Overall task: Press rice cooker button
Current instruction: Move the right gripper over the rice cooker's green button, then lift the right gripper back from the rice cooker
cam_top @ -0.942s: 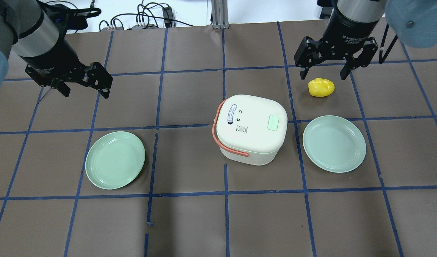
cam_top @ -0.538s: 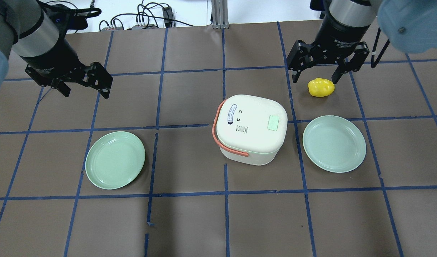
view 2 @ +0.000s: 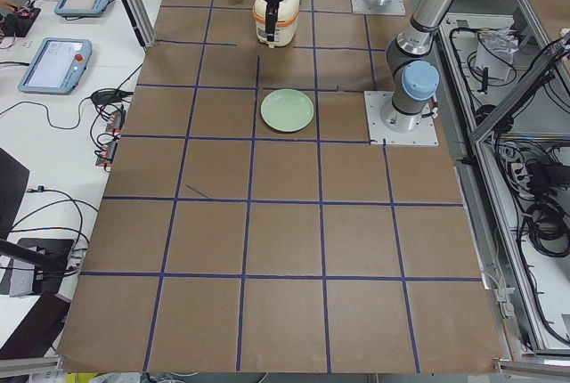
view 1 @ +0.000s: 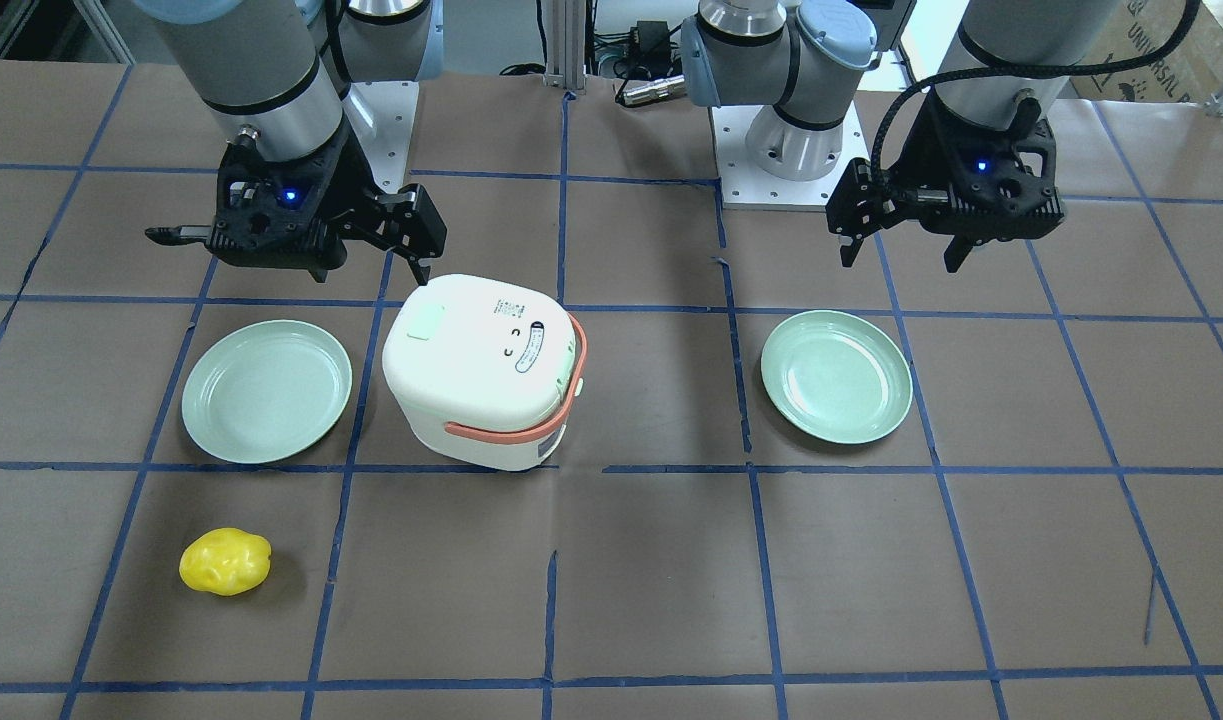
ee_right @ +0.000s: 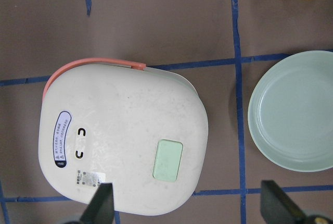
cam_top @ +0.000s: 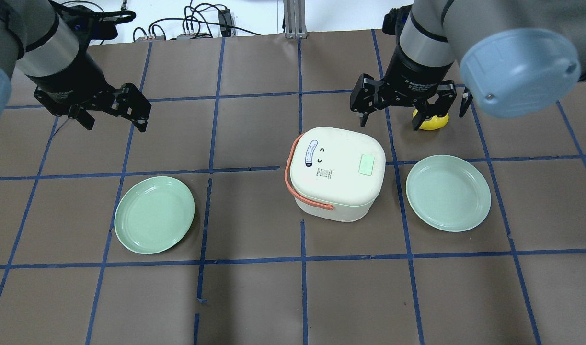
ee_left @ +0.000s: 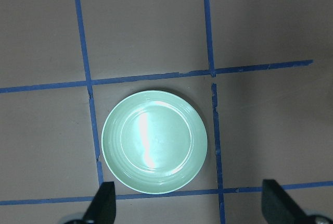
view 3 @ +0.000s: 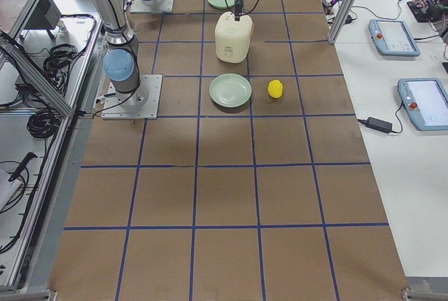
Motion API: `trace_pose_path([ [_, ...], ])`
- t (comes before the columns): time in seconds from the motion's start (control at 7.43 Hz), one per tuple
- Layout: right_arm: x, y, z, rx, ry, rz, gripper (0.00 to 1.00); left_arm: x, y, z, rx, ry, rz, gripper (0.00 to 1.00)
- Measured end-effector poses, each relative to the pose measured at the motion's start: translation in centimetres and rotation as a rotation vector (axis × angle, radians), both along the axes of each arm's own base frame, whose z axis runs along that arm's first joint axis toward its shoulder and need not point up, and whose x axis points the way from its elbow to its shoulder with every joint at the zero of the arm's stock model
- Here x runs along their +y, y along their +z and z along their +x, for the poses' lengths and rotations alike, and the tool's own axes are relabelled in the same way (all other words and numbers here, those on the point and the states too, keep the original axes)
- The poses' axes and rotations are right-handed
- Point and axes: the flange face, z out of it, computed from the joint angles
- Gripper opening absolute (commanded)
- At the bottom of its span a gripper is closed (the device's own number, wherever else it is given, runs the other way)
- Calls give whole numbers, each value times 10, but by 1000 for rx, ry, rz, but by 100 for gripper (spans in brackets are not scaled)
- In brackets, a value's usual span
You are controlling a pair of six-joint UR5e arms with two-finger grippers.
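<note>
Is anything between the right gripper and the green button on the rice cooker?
Nothing visible: the pale mint-green square button lies bare on the lid of the white rice cooker, near the open right gripper.

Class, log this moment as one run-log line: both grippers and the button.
right gripper: open, high above rice cooker | button: untouched | left gripper: open, away from cooker

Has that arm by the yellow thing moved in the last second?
Yes. The right gripper moved left in the overhead view, closer to the rice cooker.
</note>
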Motion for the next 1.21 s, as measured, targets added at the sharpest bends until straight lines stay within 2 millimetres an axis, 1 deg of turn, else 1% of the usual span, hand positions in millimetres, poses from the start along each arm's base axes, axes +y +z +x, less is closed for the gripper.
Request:
trace_pose_path([
  [0.13, 5, -8, 1, -7, 0, -40, 40, 0, 0, 0, 0, 0, 0, 100],
  [0.27, 8, -17, 2, -16, 0, -70, 26, 0, 0, 0, 0, 0, 0, 100],
  [0.4, 11, -26, 2, -20, 3, -76, 20, 0, 0, 0, 0, 0, 0, 100],
  [0.54, 16, -34, 3, -22, 7, -70, 17, 0, 0, 0, 0, 0, 0, 100],
  [0.81, 21, -41, 6, -22, 18, -60, 16, 0, 0, 0, 0, 0, 0, 100],
  [1.21, 23, -37, 12, -21, 25, -61, 17, 0, 0, 0, 0, 0, 0, 100],
])
